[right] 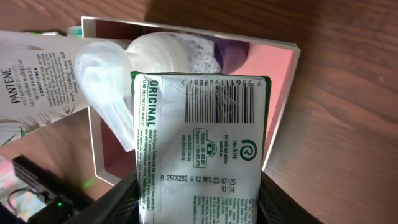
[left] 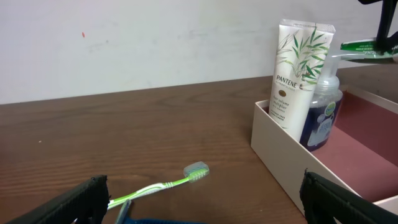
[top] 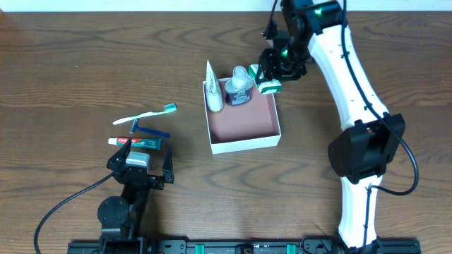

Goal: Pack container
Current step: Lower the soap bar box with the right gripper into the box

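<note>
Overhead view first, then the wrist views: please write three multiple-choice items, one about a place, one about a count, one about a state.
1. Where is the Pantene tube?
A) inside the box
B) flat on the wood
C) hanging in the air
2. How many items lie on the table outside the box?
A) one
B) three
C) five
3. The right end effector is:
A) open, empty
B) shut on the soap packet
C) out of view
Answers: 1A, it stands against the box wall; 2B, toothbrush, razor, toothpaste; 3B, the packet sits between its fingers.
</note>
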You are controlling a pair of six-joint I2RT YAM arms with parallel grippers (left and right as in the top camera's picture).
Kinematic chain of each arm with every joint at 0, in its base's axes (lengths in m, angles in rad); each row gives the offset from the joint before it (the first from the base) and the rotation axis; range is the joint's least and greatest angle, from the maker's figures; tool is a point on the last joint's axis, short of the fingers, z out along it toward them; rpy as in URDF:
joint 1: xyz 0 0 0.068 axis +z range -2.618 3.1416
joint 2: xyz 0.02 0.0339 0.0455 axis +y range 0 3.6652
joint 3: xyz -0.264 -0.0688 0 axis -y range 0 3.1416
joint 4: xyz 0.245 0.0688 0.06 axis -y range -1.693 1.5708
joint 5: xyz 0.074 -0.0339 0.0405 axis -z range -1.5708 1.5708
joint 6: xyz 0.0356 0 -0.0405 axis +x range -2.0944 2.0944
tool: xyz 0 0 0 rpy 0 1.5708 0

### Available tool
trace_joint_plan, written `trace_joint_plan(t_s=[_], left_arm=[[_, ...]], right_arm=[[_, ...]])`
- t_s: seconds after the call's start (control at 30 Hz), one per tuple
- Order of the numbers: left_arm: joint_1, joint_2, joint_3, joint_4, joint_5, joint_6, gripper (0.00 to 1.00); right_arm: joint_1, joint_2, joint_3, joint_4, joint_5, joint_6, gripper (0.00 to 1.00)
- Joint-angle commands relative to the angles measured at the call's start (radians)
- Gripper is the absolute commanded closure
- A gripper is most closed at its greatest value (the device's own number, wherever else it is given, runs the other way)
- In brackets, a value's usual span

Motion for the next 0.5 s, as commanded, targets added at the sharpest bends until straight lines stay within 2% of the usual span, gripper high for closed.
trace_joint_plan(t_s=[0.0, 0.47], left_arm=[[-0.003, -0.001, -0.021, -0.030, 0.002, 0.009, 0.02], [-0.003, -0.001, -0.021, -0.030, 0.002, 0.009, 0.02]], right_arm=[[0.010, -0.018, -0.014, 0.002, 0.045, 0.050, 0.60], [0.016, -0.018, -0.177, 0.087, 0.084, 0.082, 0.61]])
